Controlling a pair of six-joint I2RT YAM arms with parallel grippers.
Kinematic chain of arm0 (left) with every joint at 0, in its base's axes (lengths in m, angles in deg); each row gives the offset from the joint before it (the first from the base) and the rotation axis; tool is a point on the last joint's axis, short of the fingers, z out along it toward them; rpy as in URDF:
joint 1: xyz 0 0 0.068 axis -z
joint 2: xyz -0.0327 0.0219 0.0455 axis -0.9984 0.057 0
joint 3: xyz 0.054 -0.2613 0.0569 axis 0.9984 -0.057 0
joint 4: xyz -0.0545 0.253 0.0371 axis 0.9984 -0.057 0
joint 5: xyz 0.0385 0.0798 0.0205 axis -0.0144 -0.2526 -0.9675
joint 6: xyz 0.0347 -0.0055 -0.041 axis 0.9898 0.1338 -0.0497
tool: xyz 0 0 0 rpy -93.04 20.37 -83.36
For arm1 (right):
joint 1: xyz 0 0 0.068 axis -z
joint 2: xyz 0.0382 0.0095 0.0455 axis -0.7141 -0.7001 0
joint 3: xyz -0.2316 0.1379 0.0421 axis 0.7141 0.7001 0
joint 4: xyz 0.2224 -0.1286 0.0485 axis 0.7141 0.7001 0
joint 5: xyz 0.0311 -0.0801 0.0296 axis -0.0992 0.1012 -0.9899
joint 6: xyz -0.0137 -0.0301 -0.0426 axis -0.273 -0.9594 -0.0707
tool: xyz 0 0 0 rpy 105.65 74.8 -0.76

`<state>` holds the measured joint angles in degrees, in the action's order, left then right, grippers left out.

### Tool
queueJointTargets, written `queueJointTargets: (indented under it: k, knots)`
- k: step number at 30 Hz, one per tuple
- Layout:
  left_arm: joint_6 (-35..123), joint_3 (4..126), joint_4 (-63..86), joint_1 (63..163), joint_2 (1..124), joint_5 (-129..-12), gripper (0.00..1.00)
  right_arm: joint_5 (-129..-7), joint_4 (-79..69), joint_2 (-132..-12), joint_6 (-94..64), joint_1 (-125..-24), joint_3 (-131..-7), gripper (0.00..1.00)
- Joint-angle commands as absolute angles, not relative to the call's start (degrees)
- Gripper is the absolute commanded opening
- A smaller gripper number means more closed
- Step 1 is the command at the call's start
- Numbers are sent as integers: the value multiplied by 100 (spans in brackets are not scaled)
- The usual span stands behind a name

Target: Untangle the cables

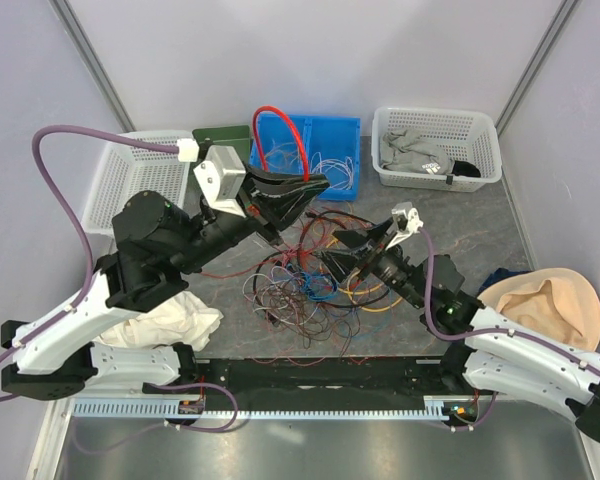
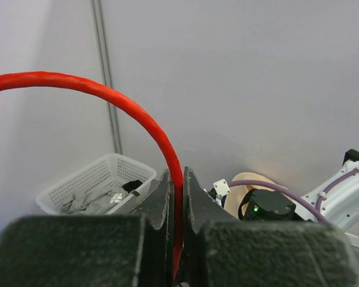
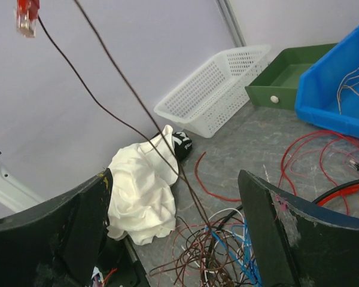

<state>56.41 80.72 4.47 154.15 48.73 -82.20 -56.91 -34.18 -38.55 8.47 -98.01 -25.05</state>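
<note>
Left wrist shows red cable (image 2: 137, 113) clamped inside the left claw (image 2: 177, 179).

blue bin (image 1: 335, 128) – back centre | white cloth (image 1: 175, 325) – front left | beige cloth (image 1: 545, 305) – right

You have 2 arms in view, the left arm (image 1: 160, 245) and the right arm (image 1: 510, 345), carrying 2 grippers: the left gripper (image 1: 315, 185) and the right gripper (image 1: 365, 240). The table (image 1: 460, 220) carries 2 white mesh baskets, the left basket (image 1: 110, 190) and the right basket (image 1: 435, 112), plus 1 blue bin (image 1: 320, 120) and 1 green tray (image 1: 223, 135). You can count 1 thick red cable (image 1: 280, 112). The thin cables (image 1: 310, 285) form 1 tangle, too knotted to number. There are 3 cloths: 1 white cloth (image 1: 170, 322), 1 beige cloth (image 1: 545, 305) and 1 grey cloth (image 1: 415, 150).
</note>
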Motion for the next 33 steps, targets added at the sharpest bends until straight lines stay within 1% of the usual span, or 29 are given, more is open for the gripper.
queueJointTargets:
  k: [1, 4, 9, 12, 14, 15, 16, 17, 18, 23, 29, 33]
  knots:
    - [5997, 8363, 452, 15397, 4951, -8369, 2, -6392, -3561, -4055, 719, -9830, -2443, 92]
    - [5988, 8565, 355, 15406, 5065, -8255, 2, -6683, -3729, -4485, 640, -9865, -2619, 92]
    - [5883, 8680, 241, 15397, 5127, -8000, 2, -6429, -3895, -5303, 464, -9883, -3083, 92]
    - [5856, 8654, 197, 15406, 5100, -7973, 2, -6394, -4193, -6015, 350, -9883, -3435, 89]
    - [5856, 8654, 171, 15406, 5118, -8025, 2, -6446, -4247, -6560, 332, -9883, -3638, 59]
    - [5900, 8671, 136, 15406, 5118, -8069, 2, -6429, -4212, -6692, 375, -9883, -3752, 41]
    - [5935, 8698, 100, 15397, 5118, -8165, 2, -6429, -4221, -6850, 419, -9883, -3745, 13]
    - [5979, 8767, 57, 15406, 5109, -8245, 2, -6411, -4238, -6887, 455, -9892, -3623, 2]
    - [6110, 8812, 13, 15397, 5118, -8358, 2, -6367, -4238, -6887, 577, -9892, -3517, 0]
    - [6664, 9110, -76, 15388, 5249, -9088, 2, -6095, -3985, -6369, 859, -9892, -2421, 0]
    - [7201, 9269, 187, 15222, 5539, -9607, 2, -5717, -3580, -5377, 1219, -9892, -1251, 0]
    - [7184, 9208, 214, 14836, 5829, -9739, 2, -5559, -3106, -4508, 1114, -9909, -1038, 0]
